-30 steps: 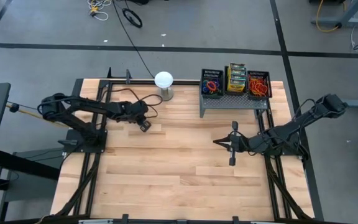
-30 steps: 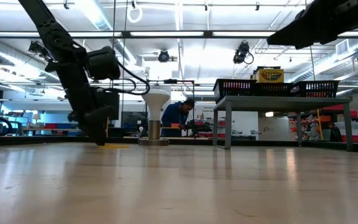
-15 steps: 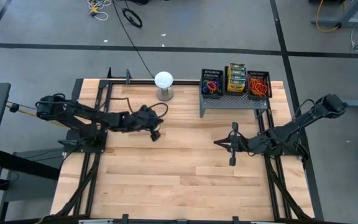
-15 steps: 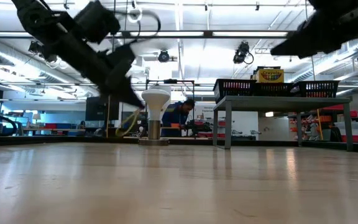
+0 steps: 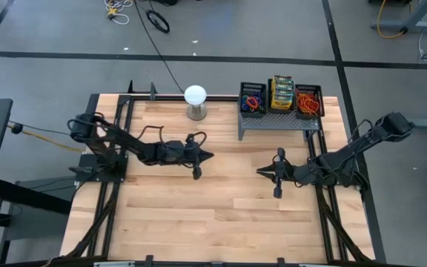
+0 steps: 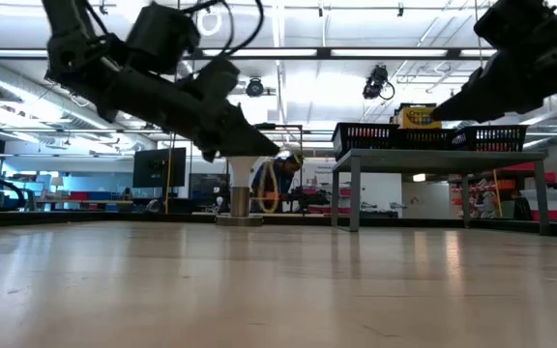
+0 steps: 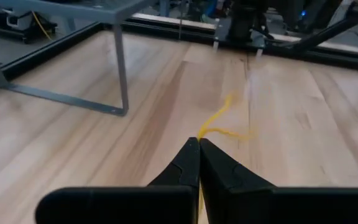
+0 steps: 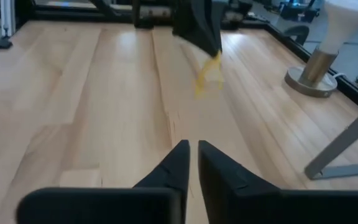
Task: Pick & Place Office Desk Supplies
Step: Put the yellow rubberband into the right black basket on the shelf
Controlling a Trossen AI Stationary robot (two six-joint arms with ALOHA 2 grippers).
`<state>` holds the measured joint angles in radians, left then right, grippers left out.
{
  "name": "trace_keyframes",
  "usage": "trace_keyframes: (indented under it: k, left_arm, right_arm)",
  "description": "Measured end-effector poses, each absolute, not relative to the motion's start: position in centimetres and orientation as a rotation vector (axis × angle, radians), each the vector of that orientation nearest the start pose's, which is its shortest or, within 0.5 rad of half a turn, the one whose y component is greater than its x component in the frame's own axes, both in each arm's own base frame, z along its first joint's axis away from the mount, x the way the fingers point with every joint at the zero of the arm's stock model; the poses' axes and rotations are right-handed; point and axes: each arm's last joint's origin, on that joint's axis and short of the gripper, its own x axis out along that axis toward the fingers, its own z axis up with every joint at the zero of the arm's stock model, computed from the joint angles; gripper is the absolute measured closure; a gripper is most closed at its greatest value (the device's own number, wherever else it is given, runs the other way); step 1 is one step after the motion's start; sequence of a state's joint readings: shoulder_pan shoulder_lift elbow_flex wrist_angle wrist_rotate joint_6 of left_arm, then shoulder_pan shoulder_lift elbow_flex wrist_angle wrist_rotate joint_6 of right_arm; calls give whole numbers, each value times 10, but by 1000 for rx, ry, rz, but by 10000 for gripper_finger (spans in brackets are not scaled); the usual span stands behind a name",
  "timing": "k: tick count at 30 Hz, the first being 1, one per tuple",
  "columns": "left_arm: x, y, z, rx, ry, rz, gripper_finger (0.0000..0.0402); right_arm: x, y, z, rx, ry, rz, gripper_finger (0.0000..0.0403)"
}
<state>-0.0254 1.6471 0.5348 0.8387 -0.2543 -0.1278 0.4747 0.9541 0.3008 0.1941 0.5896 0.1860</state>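
My left gripper (image 7: 199,142) is shut on a thin yellow rubber band (image 7: 219,129) above the middle of the table, to the right of the white globe (image 5: 195,99). In the right wrist view the band (image 8: 207,74) dangles under that gripper. My right gripper (image 8: 189,147) hovers over the table's right half, a narrow gap between its fingers and nothing in it. Three black mesh bins stand on the grey riser (image 5: 276,123) at the far right. Two of them (image 5: 252,99) (image 5: 309,100) hold coloured rubber bands, and the middle one holds crayon boxes (image 5: 282,92). My left gripper pinches the yellow rubber band at one spot of its loop (image 7: 199,137), only at the free ends of the two fingers. The fingers lie nearly level and point toward the table's right edge. The loop (image 6: 271,186) hangs slack below the tips, clear of the table.
The globe on its short stand (image 6: 243,198) stands at the far edge, left of the riser, whose legs (image 7: 122,78) stand on the wood. A person shows in the room behind the table (image 6: 280,184). Bare wood lies between the two grippers and toward the near edge.
My left gripper has swung from the table's far left, near the globe, toward the middle. It has tipped up from pointing down to nearly level. The yellow band, which lay on the table under it, now hangs from its tips. My right gripper has sunk a little.
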Motion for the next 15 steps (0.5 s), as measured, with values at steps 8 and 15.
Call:
trace_keyframes:
  k: [8,15]
  left_arm:
    - [336,-4,141,-40,270,161,398]
    - [361,-7,142,-25,295,129,396]
  right_arm:
    - [184,76,164,-93,378,-142,289]
    - [197,82,150,-91,358,-181,208]
